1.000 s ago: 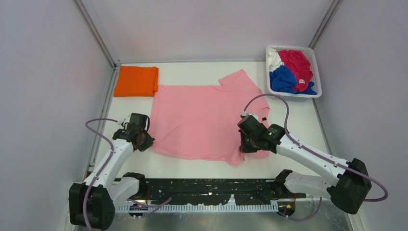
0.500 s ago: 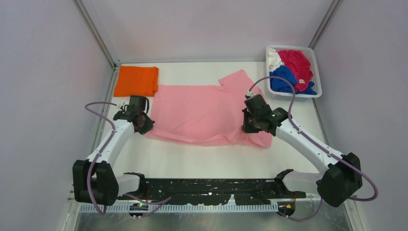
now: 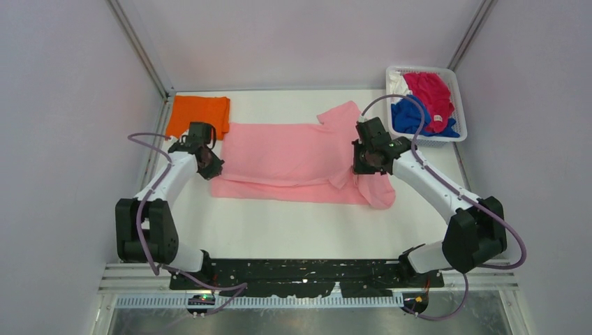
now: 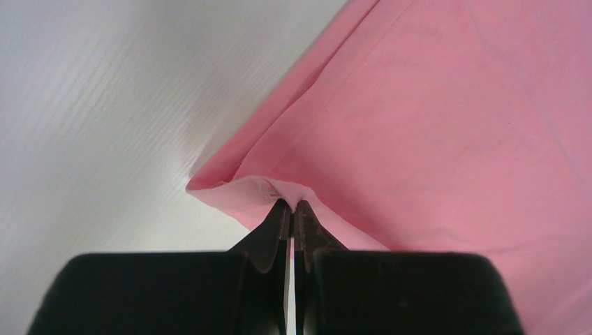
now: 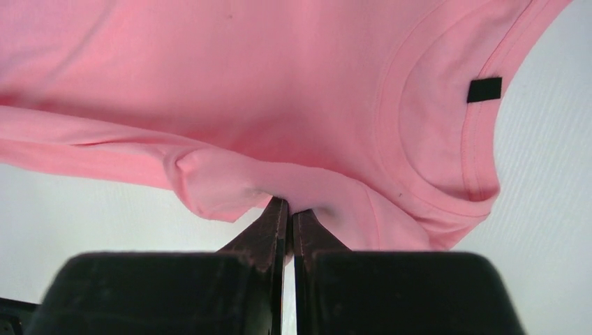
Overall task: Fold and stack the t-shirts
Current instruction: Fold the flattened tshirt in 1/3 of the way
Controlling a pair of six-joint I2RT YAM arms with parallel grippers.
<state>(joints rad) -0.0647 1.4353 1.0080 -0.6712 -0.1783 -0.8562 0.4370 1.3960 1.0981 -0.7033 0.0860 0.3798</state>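
Mid-table, dial centred on the bare table [image 3: 293, 230]: the light pink shirt [image 3: 286, 150] lies stretched from 9 to 3 o'clock, doubled over itself with the crease along its 6 o'clock edge. The left gripper [image 4: 291, 207] is clamped tight on a thin corner of hem at 9 o'clock. The right gripper [image 5: 287, 207] is clamped on a bunched wad just below the collar at 3 o'clock. The left bite looks shallow, so I'd guess a tug could pull the corner free and drop that side. The right holds a lump, with a flap sagging toward 5 o'clock, so the top layer may land skewed or trap a wrinkle. If the arms travel unevenly, the cloth goes taut and drags the under layer. The folded orange shirt [image 3: 199, 115] sits close by at 10 o'clock, where the left arm could nudge it. The basket [image 3: 427, 140] at 2 o'clock holds the blue [image 3: 408, 115], magenta-red [image 3: 429, 91] and white [image 3: 396, 82] shirts, not yet folded.
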